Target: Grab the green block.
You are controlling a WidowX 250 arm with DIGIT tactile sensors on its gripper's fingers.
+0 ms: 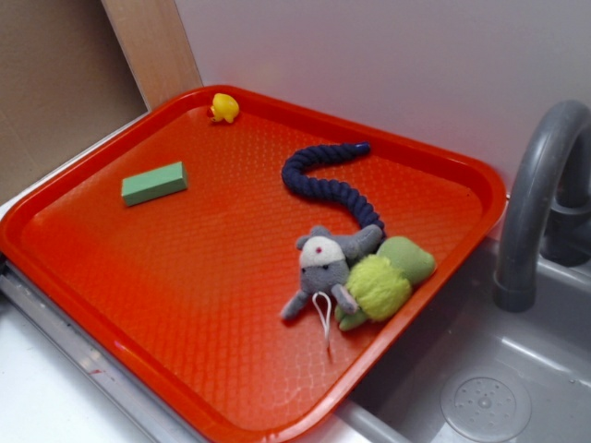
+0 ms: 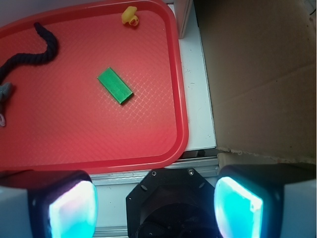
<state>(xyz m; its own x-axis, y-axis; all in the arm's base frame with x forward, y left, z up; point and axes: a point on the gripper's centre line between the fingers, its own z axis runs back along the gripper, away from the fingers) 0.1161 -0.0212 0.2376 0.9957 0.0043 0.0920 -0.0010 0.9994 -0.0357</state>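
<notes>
the gripper [image 2: 156, 201] shows only in the wrist view, at the bottom edge, with its two pale, teal-glowing fingers [image 2: 74, 208] set wide apart and nothing between them; it is released and touches none of the objects. its black round mount sits between the fingers, and the camera looks steeply down from above the near rim of the tray. the arm itself does not appear in the exterior view, so its pose beyond this downward look cannot be told.

the small flat rectangular mint-green block [image 1: 154, 183] lies flat on the textured floor of the red plastic tray [image 1: 111, 277], in the tray's left part in the exterior view, well apart from the gripper and from every other object. in the wrist view the block's long axis runs diagonally, from upper left to lower right; in the exterior view it runs nearly left to right with the right end slightly farther back.

a small yellow rubber duck [image 1: 223, 107] sits near the tray's far corner, close to the rim. a dark navy braided rope [image 1: 332, 185] curves across the middle of the tray and ends at a grey and white plush mouse [image 1: 323, 268], which lies against a fuzzy lime-green plush lump [image 1: 383, 281] at the tray's right rim. the tray rests on a pale desk [image 1: 37, 388] and partly over a grey sink [image 1: 480, 388] with a grey curved faucet [image 1: 531, 203]. brown cardboard [image 2: 257, 74] lies beside the tray in the wrist view.
</notes>
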